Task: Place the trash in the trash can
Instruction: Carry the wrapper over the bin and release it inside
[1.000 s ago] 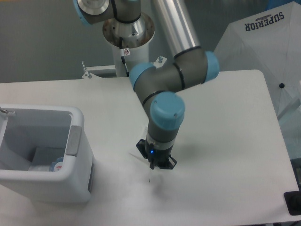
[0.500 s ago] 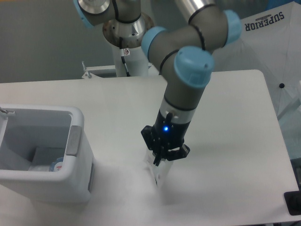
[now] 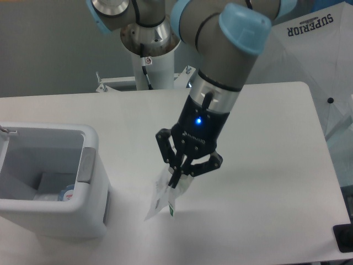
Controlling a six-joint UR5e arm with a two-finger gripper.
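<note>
now | hand (image 3: 177, 178) pinching wrapper (image 3: 164, 197) | long axis hangs down-left

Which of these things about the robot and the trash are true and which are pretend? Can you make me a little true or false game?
1. The gripper is pinching a small white-green wrapper. True.
2. The wrapper lies flat on the table. False: it hangs from the gripper, lifted above the table.
3. The trash can stands on the left side of the picture. True.
4. The trash can has nothing in it. False: some trash already lies at its bottom.
5. The gripper is right over the trash can. False: it is off to the right of it, over the table.
</note>
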